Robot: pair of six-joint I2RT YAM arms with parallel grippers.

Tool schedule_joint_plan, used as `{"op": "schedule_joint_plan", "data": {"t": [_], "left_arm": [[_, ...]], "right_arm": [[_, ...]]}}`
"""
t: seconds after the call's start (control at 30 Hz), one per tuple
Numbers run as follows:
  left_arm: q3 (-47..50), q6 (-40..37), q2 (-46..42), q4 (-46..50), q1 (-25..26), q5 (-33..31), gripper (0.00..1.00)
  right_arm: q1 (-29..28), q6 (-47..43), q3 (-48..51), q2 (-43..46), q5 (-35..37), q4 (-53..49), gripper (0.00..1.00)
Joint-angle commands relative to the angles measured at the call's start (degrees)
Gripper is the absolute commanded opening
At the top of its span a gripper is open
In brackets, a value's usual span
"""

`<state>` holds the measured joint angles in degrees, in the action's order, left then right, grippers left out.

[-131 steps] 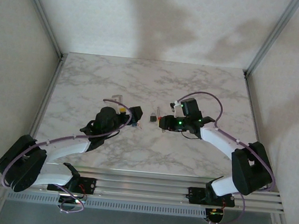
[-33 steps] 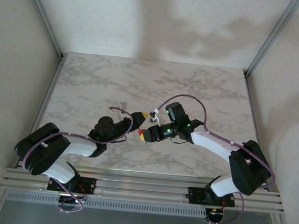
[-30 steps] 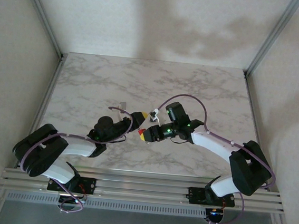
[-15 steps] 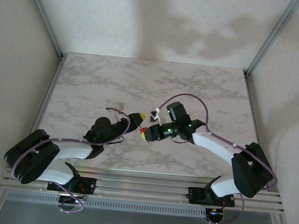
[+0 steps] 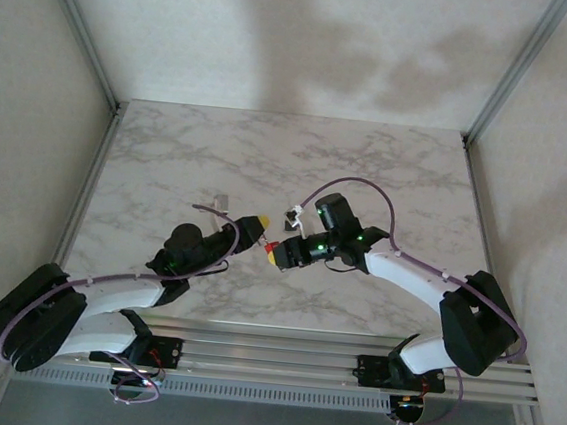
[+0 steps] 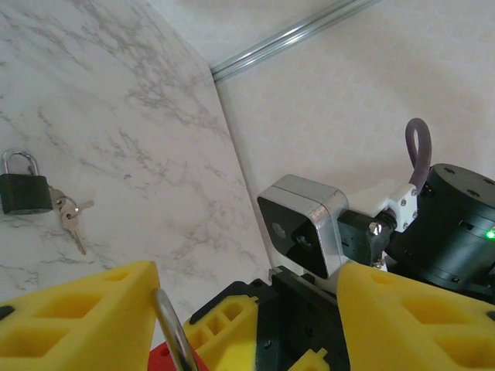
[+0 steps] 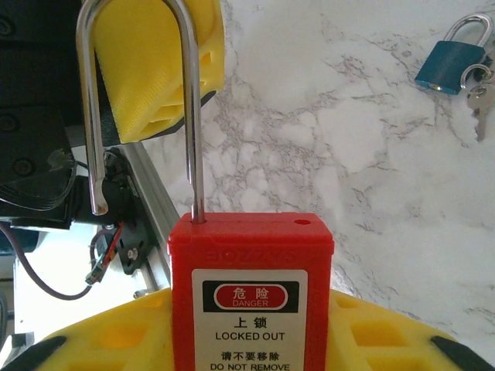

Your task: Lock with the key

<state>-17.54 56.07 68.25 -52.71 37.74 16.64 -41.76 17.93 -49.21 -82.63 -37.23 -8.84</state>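
Marble table [image 5: 169,151]. Right gripper [image 5: 277,255] clamped on red padlock [image 7: 251,286] near the table's middle, shackle [image 7: 139,93] swung open. Left gripper [image 5: 255,226] just beside it, yellow fingers [image 6: 77,317] spread apart, shackle between them. Teal padlock [image 7: 452,58] with keys [image 7: 478,100] lies on the table

White marble-patterned table [image 5: 169,151], grey veining. Small dark padlock [image 6: 20,193] lying flat on it, shackle closed, bunch of keys [image 6: 71,219] touching its lower corner. Teal padlock [image 7: 451,62] also flat on the marble, second key set [image 7: 479,97] just beside. Aluminium rails [image 5: 280,358] along near edge; pale walls [image 5: 310,44] behind and at both sides.
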Motion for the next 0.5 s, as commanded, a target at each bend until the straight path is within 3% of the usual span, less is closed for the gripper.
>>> {"op": "schedule_joint_plan", "data": {"t": [0.0, 0.47], "left_arm": [[0.53, -1.27, -2.27, 0.28, 0.41, -0.59, 0.6], [-2.84, 3.62, -5.64, 7.89, 0.41, -1.78, 0.61]], "right_arm": [[-0.72, -1.05, -2.07, -1.29, 2.46, -2.06, 0.0], [-4.03, -3.21, -4.27, -3.89, 6.75, -5.53, 0.0]]}}
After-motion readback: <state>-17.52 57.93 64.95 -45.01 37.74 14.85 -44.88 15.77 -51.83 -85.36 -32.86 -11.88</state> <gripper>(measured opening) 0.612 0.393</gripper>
